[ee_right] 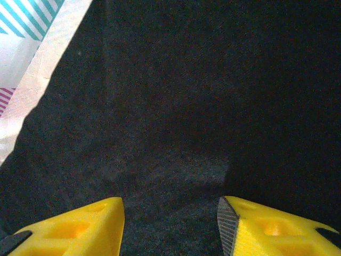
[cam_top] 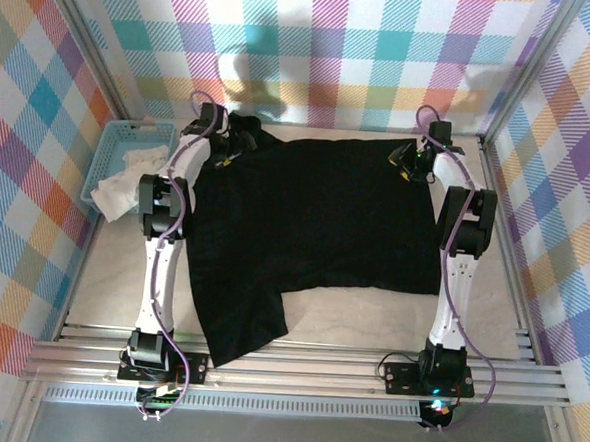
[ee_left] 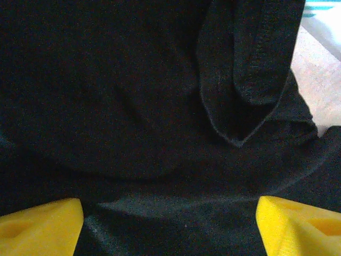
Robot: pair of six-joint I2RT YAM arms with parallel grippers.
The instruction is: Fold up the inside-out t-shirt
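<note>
Shirt: the t-shirt [cam_top: 314,232] lies spread on the bench [cam_top: 369,326] and covers its middle. Its long axis runs left to right, and one flap trails to the near-left edge.
Left gripper: the left gripper [cam_top: 230,142] is at the shirt's far-left corner. Its fingers [ee_left: 42,226] are wide apart with cloth below them and a folded hem just ahead. It clamps nothing.
Right gripper: the right gripper [cam_top: 411,160] is at the far-right corner. Its fingers [ee_right: 266,226] are apart with a narrower gap over flat cloth, and no pinch is visible.
Key relation: both grippers sit on the far edge, so the shirt's body lies toward the arm bases. Each arm is nearer its own corner.
Edges: the far edge is close to the back wall, and the right edge lies beside the right arm.
Open room: there is bare bench near the bases, between the arms. The left side is tight because of the basket [cam_top: 107,141] holding a white cloth [cam_top: 127,176].
Likely next: move the right gripper along the right edge toward the near edge.
</note>
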